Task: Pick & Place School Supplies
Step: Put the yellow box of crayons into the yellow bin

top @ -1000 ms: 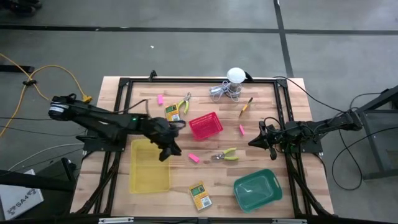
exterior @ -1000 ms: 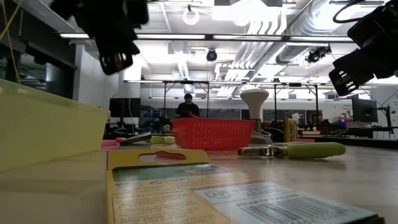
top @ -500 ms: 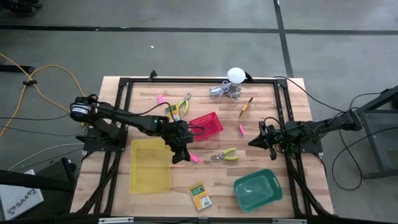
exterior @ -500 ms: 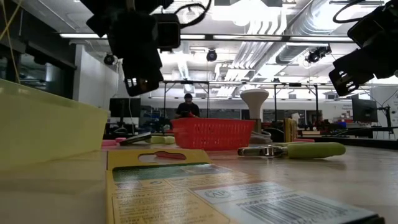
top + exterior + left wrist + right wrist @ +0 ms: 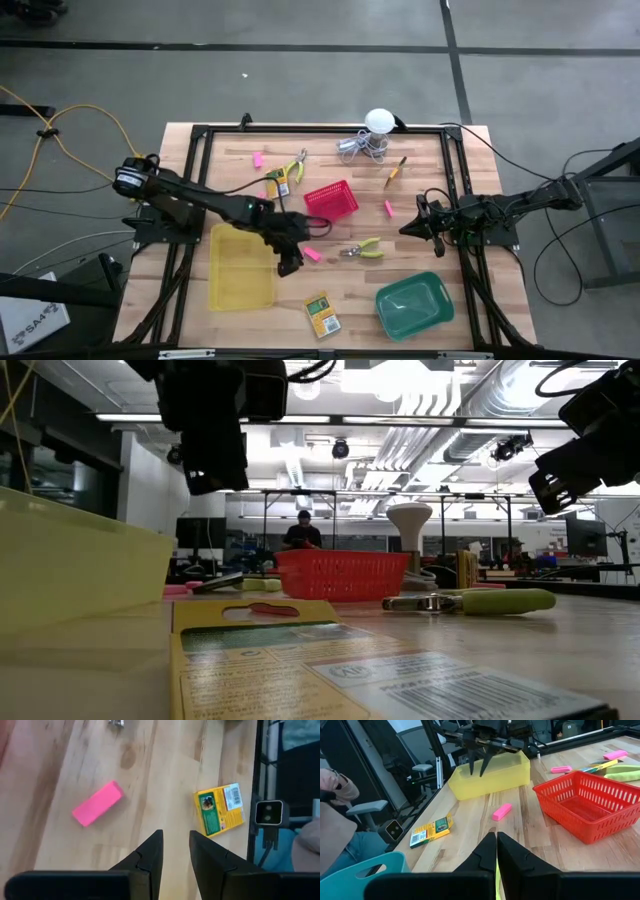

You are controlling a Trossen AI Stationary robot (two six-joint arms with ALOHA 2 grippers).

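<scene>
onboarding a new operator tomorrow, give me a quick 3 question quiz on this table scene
1. True or false: the left gripper is holding the pink eraser.
2. Which tray lies nearest the left gripper? A) red basket B) yellow tray C) teal tray
3. Fill in: the right gripper has its fingers ____.

Key
1. False: its fingers are parted with nothing between them, above the table beside the eraser.
2. B
3. shut

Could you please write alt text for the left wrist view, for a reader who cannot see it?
The left gripper, fingers slightly apart and empty, hangs over bare wooden table. A pink eraser lies on one side ahead of it, a yellow-and-green crayon box on the other.
</scene>
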